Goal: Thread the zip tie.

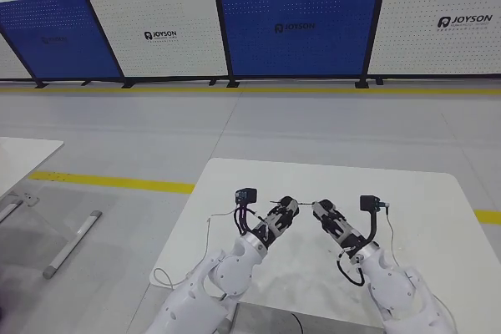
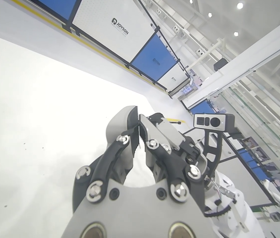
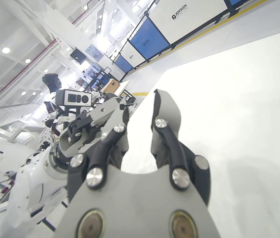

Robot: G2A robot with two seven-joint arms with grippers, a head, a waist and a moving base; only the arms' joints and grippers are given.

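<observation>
Both arms hover over the middle of the white table (image 1: 401,217), grippers tip to tip. My left gripper (image 1: 288,204) is shut on a thin black zip tie (image 2: 138,132), pinched edge-on between its pads (image 2: 142,125), with a short tail poking out below them. A short black end of the tie (image 3: 127,105) sticks out beyond the left gripper, toward the right one. My right gripper (image 3: 141,105) is open, with bare table showing between its fingers (image 3: 166,107). It sits just beside the left gripper's tips (image 1: 319,206).
The table's far edge (image 1: 334,165) and left edge (image 1: 179,225) are near the arms. A thin cable (image 1: 163,280) loops over the table's left side. A grey plate (image 1: 267,321) lies at the front edge. Another white table (image 1: 17,163) stands far left.
</observation>
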